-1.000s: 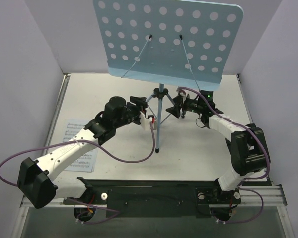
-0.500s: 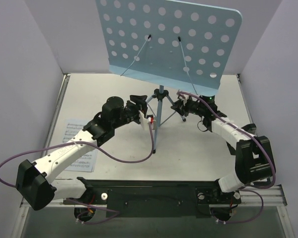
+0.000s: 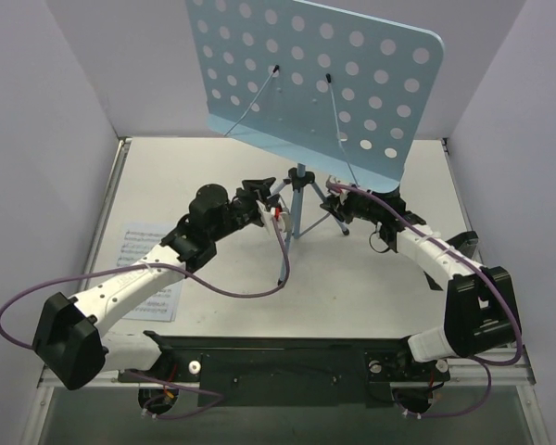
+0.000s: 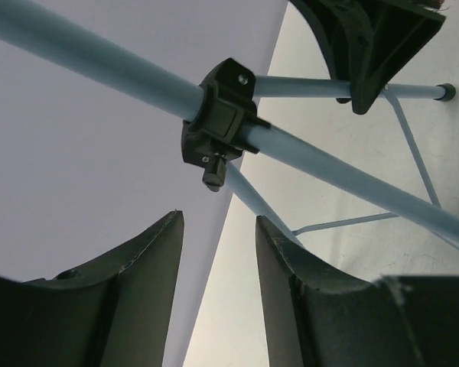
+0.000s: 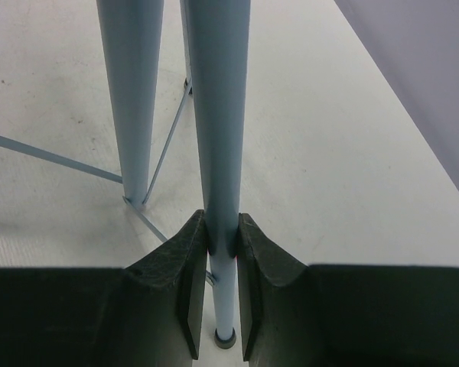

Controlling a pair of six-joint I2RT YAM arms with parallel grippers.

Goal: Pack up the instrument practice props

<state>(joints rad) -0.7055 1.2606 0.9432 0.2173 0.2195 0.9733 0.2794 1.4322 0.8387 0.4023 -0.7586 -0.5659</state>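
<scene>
The music stand (image 3: 301, 185) stands at the far centre of the table (image 3: 371, 287), its tripod between the two grippers. Its light-blue perforated desk (image 3: 315, 79) sits high above the tripod and is tilted, with the right end lower than the left. The right gripper (image 3: 338, 206) is at the right side of the tripod. In the right wrist view its two fingers (image 5: 191, 267) are pressed against a tripod leg (image 5: 218, 115), pinching the thin light-blue tube from both sides well above its dark foot cap (image 5: 226, 336), which rests on the table surface. The centre pole (image 5: 134, 92) runs just to the left of the pinched leg, outside the grip. The left gripper (image 3: 264, 199) is at the left side of the tripod. In the left wrist view its fingers (image 4: 149, 267) stand spread with nothing between them – the stand's tube and black collar (image 4: 218, 122) lie beyond the fingertips, not touching them. A white sheet-music page (image 3: 139, 243) with printed staves lies flat on the table at the left, well apart from the stand and partly covered by the left arm (image 3: 130, 287).
</scene>
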